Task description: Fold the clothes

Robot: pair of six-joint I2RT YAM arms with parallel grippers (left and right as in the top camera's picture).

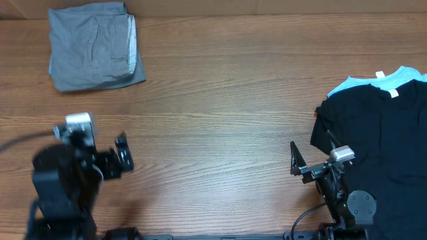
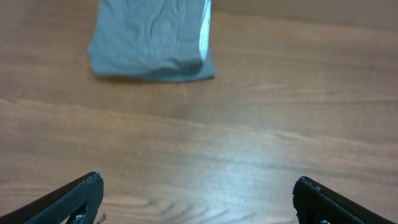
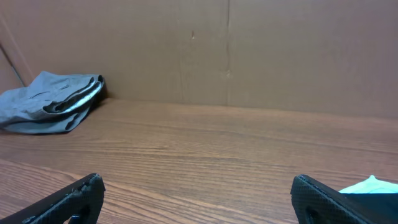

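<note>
**Overhead.** The clothes [image 1: 93, 47], grey woven shorts, lie at the far left corner of the desk [image 1: 220, 113]. They form a compact rectangle with layered edges along the right side. In my judgement they are already folded. The left fingers [image 1: 125, 157] stand wide and hold nothing, well apart from the shorts on the near side. The right fingers [image 1: 295, 159] are also spread and empty. They sit just beside a black garment [image 1: 380, 133] that lies over a light blue one [image 1: 373, 81].

**Left wrist.** The clothes [image 2: 149, 40] lie ahead at the top of the view, with a paler strip showing at the stacked edge. Bare desk lies between them and the left fingers [image 2: 74, 196], which are fully parted.

**Right wrist.** The clothes [image 3: 53, 102] rest far left against the brown back wall [image 3: 249, 50]. The right fingers [image 3: 74, 196] are wide and empty. A scrap of light blue cloth [image 3: 367, 185] shows beside the right-hand one.

**Handling assessment.** The fabric looks light, soft and limp, and it is not fragile. The layers may slide or spring open if lifted by one ply. Any further hold should pinch through all the layers at a corner of the closed folded edge, not at the loose stacked side.
</note>
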